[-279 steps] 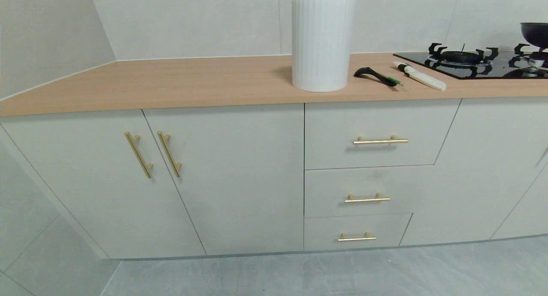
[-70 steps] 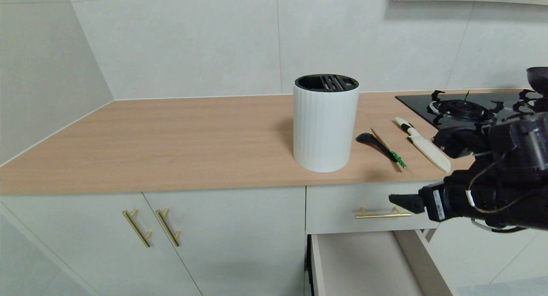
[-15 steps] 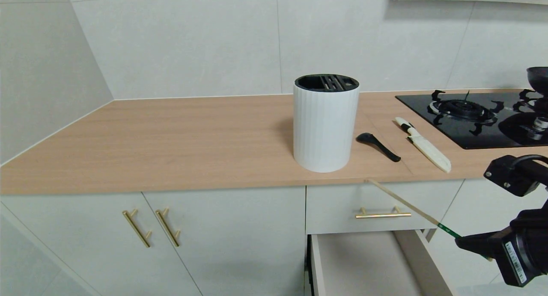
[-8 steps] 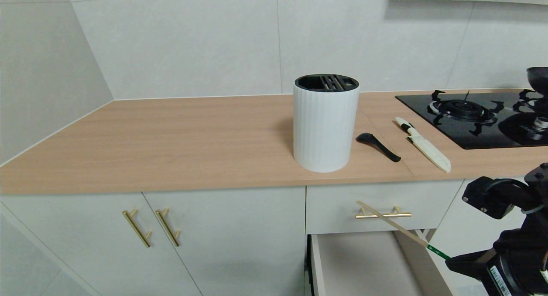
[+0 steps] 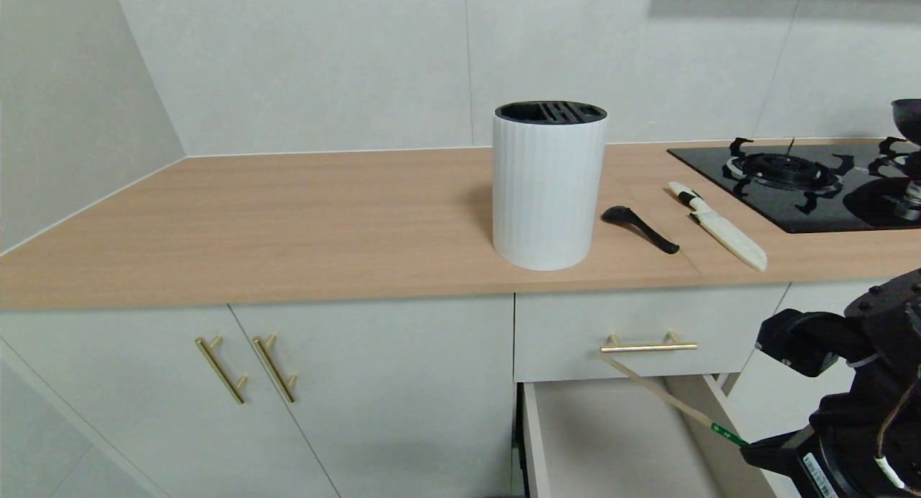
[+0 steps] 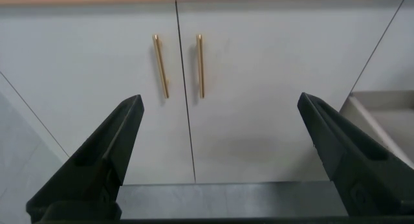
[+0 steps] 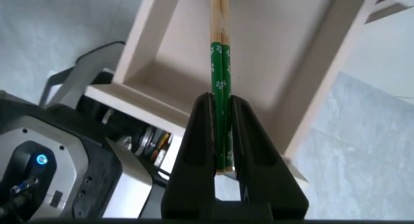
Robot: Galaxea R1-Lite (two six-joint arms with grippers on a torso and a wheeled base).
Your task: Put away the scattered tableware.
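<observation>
The surface (image 5: 288,224) is a long wood-grain top with a matte finish, running along a wall of pale tiles. At 7 o'clock from the holder, below the front edge, two flat pale cabinet doors (image 5: 360,383) meet, each with a slim brass bar handle (image 5: 219,370). At 5 o'clock from the holder a drawer (image 5: 611,440) stands pulled out; its smooth pale floor and side walls show. A shut drawer front with a brass handle (image 5: 649,347) sits just above it. A glossy black glass hob (image 5: 791,196) with black pan supports lies at 2 o'clock from the holder.

The holder (image 5: 547,188) is an upright white cylinder with fine vertical ribs. A black insert cut into slots caps it; what the slots contain cannot be seen.

At 3 o'clock from the holder lies a knife (image 5: 719,227) with a cream blade and a cream-and-black handle. Between it and the holder rests a black spoon (image 5: 639,228), near both but touching neither.

The right tool (image 7: 221,104) is clenched on a pair of pale wooden chopsticks (image 5: 669,401) at their green-banded ends, which carry small pale marks too small to read. The sticks slant toward 10 o'clock over the open drawer. The left tool (image 6: 220,101) is spread wide, grasping nothing, facing the cabinet doors.
</observation>
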